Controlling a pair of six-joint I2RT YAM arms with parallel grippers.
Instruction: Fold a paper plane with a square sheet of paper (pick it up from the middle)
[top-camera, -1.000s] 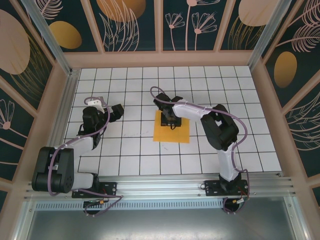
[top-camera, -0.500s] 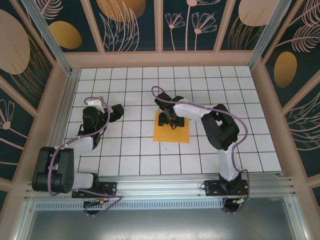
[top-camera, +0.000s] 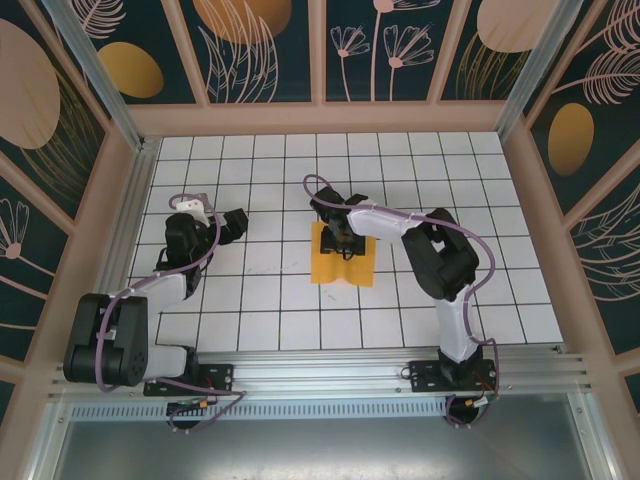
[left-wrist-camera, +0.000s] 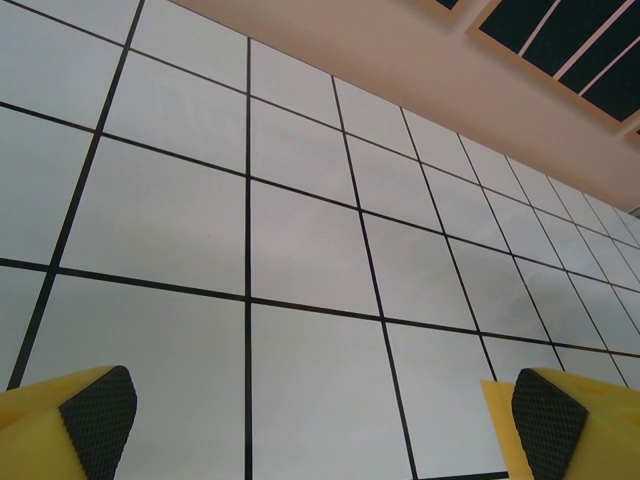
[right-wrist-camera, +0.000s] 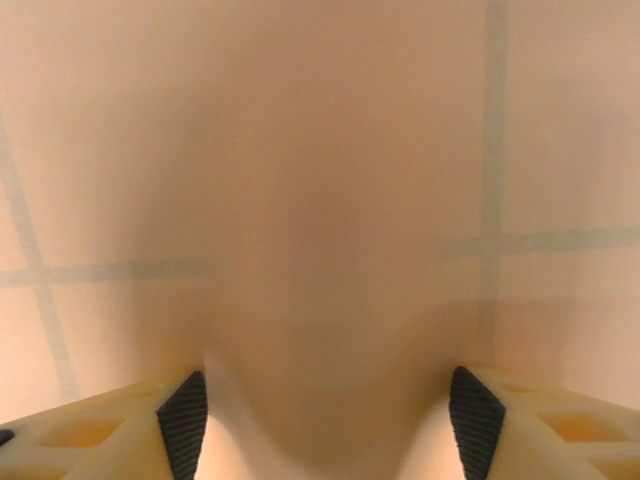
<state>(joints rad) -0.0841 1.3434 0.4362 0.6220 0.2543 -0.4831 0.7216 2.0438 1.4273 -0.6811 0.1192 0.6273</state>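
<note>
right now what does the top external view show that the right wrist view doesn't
Top external: the whole square sheet of paper on the grid table, buckled, the right hand on its middle, and the left hand off to the side, apart from it. Right wrist: close up, the sheet humps up between the spread finger pads, grid lines showing through. Both: the orange sheet and the right hand.

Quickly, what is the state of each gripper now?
Left gripper: open, holding nothing.
Right gripper: pads apart, the square sheet of paper bulging between them; a grip cannot be told.
</note>
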